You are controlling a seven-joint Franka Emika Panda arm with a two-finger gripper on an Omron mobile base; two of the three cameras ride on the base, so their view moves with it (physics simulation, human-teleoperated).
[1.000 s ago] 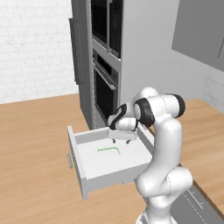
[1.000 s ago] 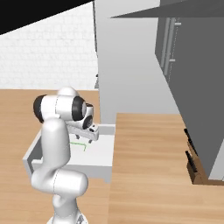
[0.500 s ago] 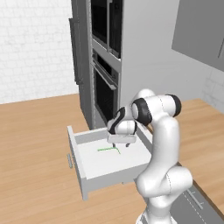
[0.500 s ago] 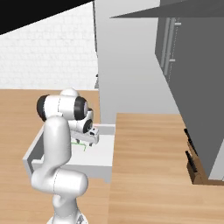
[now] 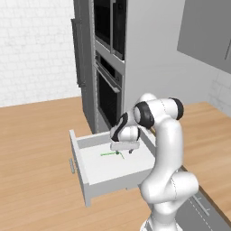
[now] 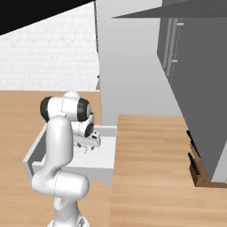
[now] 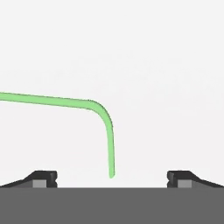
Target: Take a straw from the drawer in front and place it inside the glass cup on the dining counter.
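The drawer (image 5: pixel 113 169) stood pulled out, so access was already gained, while the grasp, the carry and the drop into the cup remained to be done. The gripper (image 5: pixel 123 152) was lowered into the drawer, its fingers (image 7: pixel 41 178) spread wide on either side of the straw (image 7: pixel 65 103), which lay loose on the drawer floor, its bent short end pointing between them, not yet pinched.
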